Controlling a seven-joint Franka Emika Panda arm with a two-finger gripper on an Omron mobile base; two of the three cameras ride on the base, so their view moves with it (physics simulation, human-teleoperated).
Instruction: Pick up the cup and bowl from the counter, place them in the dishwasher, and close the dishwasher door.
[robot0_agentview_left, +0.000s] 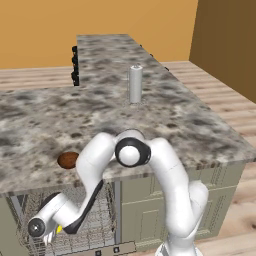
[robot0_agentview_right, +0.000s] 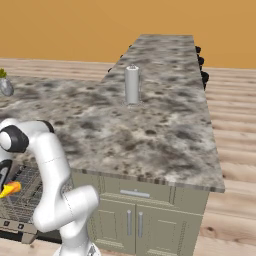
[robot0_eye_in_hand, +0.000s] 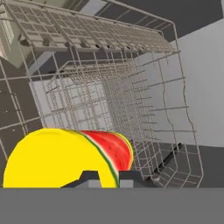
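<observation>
Pincer (robot0_eye_in_hand: 105, 177) grips the cup (robot0_eye_in_hand: 57, 159) before dishwasher (robot0_eye_in_hand: 109, 83) racks.

Orange wall (robot0_agentview_left: 40, 30) across top of frame; brown panel (robot0_agentview_left: 225, 40) upper right; pale wood plank floor (robot0_agentview_left: 235, 107) at right; olive cabinet doors (robot0_agentview_right: 135, 220) lower centre.

No readable text, label, brand, number or sign appears on any surface in these views.
</observation>
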